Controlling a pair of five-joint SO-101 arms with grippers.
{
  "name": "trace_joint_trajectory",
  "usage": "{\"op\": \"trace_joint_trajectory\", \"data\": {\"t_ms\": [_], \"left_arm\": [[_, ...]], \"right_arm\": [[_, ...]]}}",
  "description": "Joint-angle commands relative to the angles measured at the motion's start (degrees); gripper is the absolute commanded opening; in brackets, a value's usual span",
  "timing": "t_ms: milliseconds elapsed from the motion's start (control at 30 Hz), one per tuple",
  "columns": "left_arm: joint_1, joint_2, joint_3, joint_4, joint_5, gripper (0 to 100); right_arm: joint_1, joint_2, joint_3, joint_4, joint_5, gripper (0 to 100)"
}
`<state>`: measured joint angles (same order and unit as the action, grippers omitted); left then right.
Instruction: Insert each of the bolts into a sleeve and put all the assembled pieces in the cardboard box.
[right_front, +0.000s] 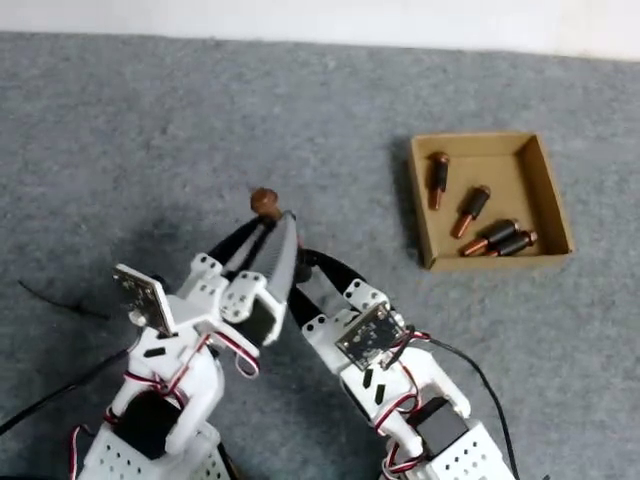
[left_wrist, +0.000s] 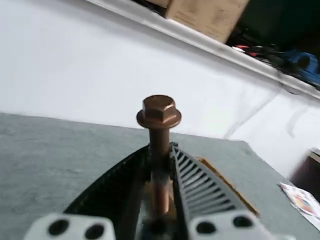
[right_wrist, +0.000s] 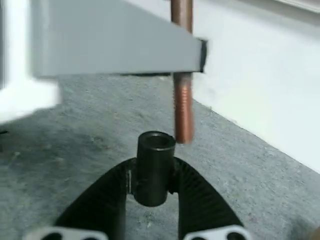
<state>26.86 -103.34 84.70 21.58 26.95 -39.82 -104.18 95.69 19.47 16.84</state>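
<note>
Now we have the copper-coloured metal bolt (left_wrist: 159, 115), the one with the hexagonal flanged head, pinched by its shank between the ribbed black fingers of the left gripper (left_wrist: 159, 148). Those fingers are closed down to the shank's width. The head stands clear beyond the fingertips, and the threaded end juts out past the fingers' other edge. The right gripper (right_wrist: 153, 170) has its fingers closed round the short black cylindrical sleeve (right_wrist: 156, 147). It is held upright, with the open bore rising just past the fingertips.

We judge the step in hand to be the insertion. The threaded tip sits just beside the sleeve's rim, seemingly not yet over the bore. To do it well, we would slide the tip sideways until it is centred on the hole, keep bolt and sleeve parallel, then ease them together slowly. If the tip catches the rim, the sleeve could twist between its fingers.

The bolt is shiny, smooth near the head and finely threaded toward the tip. The sleeve is matte, thick-walled, with a round hole. Well apart from both sets of fingers, the open brown cardboard box (right_front: 492, 264) holds four assembled pieces (right_front: 470, 212).
</note>
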Motion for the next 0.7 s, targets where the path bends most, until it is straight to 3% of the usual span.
{"op": "trace_joint_trajectory", "data": {"t_ms": [0,667], "left_arm": [[4.09,-0.22,-0.57,0.44,0.26,1],[-1.98,-0.22,-4.35,1.14,0.7,1]], "right_arm": [[2.86,-1.19,7.08,-0.22,0.44,0.5],[3.12,-1.1,7.08,0.13,0.44,0.5]]}}
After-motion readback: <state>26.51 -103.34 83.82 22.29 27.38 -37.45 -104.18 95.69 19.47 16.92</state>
